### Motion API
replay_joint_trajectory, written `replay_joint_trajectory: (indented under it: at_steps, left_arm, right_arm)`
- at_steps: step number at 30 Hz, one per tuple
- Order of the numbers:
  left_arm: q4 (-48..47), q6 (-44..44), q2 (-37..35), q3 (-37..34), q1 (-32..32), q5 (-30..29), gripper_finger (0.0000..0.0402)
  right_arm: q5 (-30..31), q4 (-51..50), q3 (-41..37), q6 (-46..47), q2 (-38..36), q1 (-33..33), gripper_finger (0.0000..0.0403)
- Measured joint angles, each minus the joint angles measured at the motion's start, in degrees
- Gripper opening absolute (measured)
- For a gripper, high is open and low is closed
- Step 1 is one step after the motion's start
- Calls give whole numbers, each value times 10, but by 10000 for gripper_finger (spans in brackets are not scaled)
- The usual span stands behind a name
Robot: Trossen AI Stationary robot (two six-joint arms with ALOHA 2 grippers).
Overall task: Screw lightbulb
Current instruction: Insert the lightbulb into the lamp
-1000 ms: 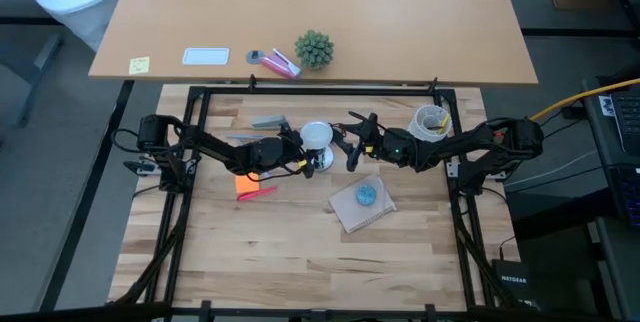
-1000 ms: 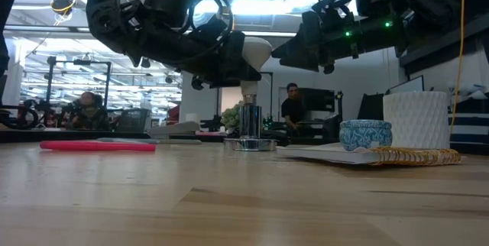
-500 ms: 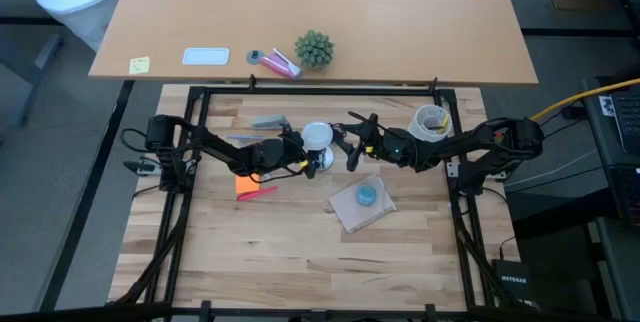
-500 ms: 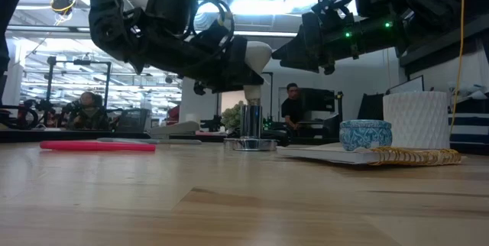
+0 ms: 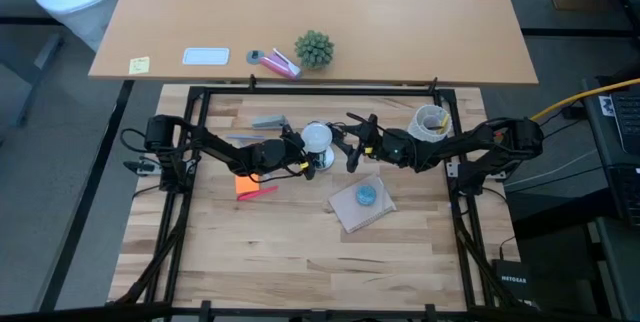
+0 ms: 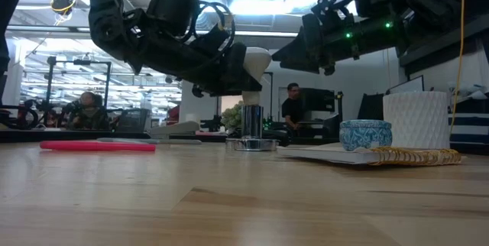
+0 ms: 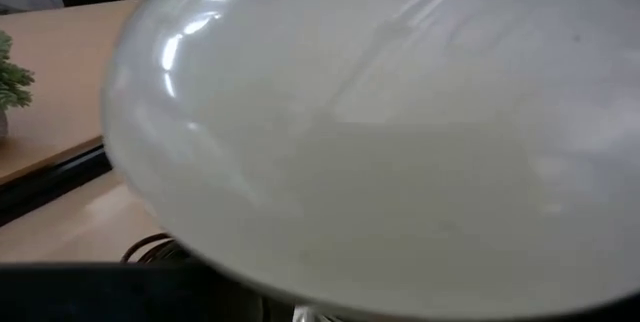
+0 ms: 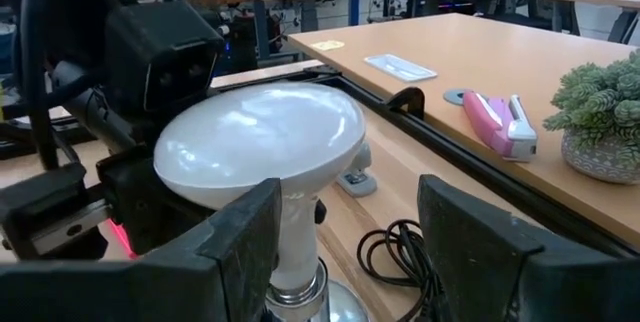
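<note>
Two grippers near the lightbulb: left gripper probably clamped on it (seated in the socket), right gripper spread apart. Could cross-thread if tilted.

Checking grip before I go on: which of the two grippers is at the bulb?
The left gripper: its fingers sit against the frosted white globe lightbulb above the shiny metal socket. The right gripper waits open beside it.

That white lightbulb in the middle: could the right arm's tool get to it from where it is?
Probably yes. The right tool is open, facing the lightbulb with nothing between; the left tool sits on the bulb's other side.
</note>
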Motion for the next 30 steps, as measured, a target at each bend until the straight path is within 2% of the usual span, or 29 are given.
replay_joint_trajectory:
  at_steps: [13, 24, 30]
  left_arm:
    - [-4, 0, 0, 0, 0, 0, 169]
    - [-6, 0, 0, 0, 0, 0, 169]
    - [-6, 0, 0, 0, 0, 0, 169]
  right_arm:
    - [0, 19, 0, -6, 0, 0, 236]
    - [-15, 103, 0, -6, 0, 0, 236]
    - [-32, 92, 37, -7, 9, 0, 236]
